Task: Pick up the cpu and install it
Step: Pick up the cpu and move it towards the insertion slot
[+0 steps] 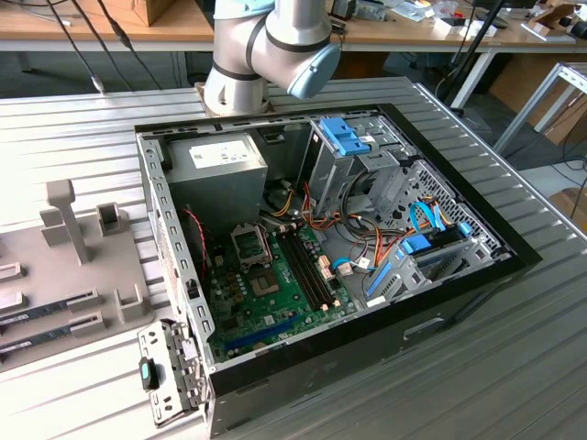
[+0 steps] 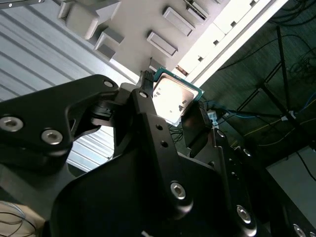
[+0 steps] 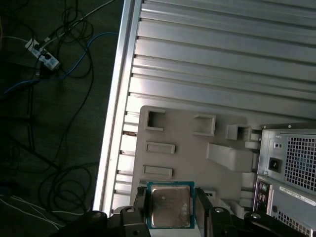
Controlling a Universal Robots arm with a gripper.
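Note:
The cpu is a small flat square with a silvery metal top and a thin green rim. My gripper is shut on it, a dark finger pressing on each of two opposite edges. In the second wrist view the cpu shines between the black fingers of the gripper. It hangs above the grey fixture plate, clear of it. In the exterior view the empty processor socket sits on the green motherboard inside the open computer case.
The grey fixture plate with raised blocks and memory sticks lies at the exterior view's left of the case. A grey power-supply box and blue drive brackets fill the case's far side. The table edge drops to a floor with cables.

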